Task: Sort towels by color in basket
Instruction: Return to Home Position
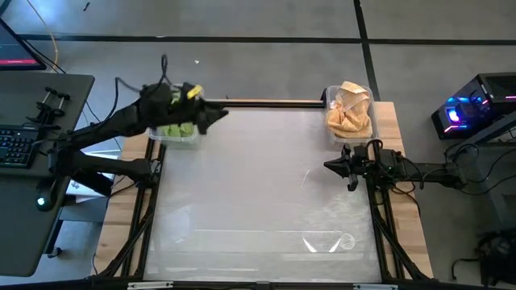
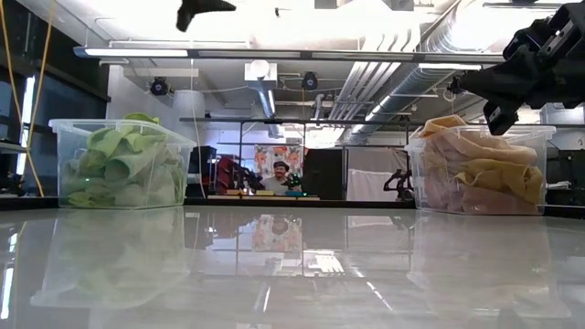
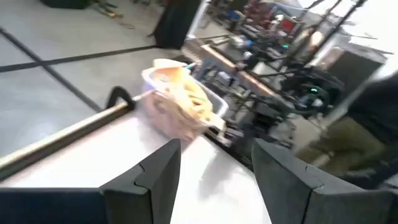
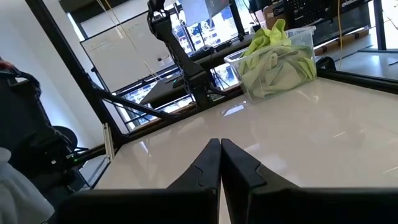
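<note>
Two clear bins sit at the glossy white worktop's (image 1: 258,193) back corners: left bin (image 2: 57,137) holds green towels (image 2: 119,164), right bin (image 2: 548,137) yellow-tan towels (image 2: 484,174). The left gripper (image 3: 216,152) hangs high near the left bin, fingers apart. The right gripper (image 4: 221,146) is by the right edge, fingers pinched together, and bare ducts (image 2: 411,55) run overhead.

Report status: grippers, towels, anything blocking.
Left gripper open, raised by left bin. Right gripper shut, empty, by right bin. Green towels in left, yellow-tan towels in right. Nothing blocking.

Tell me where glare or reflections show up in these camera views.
Low view: the glossy table mirrors the left bin, the right bin and the ceiling lights. High view: pale sheen streaks the table toward the picture's bottom. Right wrist view: highlights glint on the table beside the green towels.
</note>
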Controlling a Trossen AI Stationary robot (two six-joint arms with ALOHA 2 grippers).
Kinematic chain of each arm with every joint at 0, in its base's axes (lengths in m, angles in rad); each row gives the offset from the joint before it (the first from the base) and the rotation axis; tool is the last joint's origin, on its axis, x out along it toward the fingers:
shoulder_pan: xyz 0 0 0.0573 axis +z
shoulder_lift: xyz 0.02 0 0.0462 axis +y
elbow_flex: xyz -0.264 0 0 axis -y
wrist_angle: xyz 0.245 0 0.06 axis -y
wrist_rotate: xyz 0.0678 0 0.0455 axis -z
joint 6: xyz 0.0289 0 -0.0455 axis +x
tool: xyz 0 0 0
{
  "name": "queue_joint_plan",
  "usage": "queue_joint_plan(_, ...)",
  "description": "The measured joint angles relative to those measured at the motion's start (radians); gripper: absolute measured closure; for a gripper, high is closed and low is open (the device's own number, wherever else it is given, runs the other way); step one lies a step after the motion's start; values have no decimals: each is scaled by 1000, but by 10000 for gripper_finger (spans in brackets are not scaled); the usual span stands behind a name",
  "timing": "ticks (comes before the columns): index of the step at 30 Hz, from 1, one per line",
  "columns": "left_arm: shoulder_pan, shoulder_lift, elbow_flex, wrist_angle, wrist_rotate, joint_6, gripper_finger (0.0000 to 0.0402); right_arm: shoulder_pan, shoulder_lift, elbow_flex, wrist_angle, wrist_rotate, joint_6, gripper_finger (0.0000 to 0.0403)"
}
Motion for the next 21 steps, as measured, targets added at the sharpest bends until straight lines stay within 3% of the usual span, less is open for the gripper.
queue_joint_plan(5,-146,-191,-195,98,-119,5,216,0,2,0,0,0,0,400)
queue_joint_plan(9,-275,-391,-449,426,-236,47,216,0,5,0,0,0,0,400)
queue_joint_plan(13,-377,-574,-714,745,-238,154,216,0,5,0,0,0,0,400)
queue_joint_plan(16,-412,-673,-872,893,-234,209,216,0,5,0,0,0,0,400)
queue_joint_plan(21,-415,-804,-1015,946,-232,256,216,0,6,0,0,0,0,400)
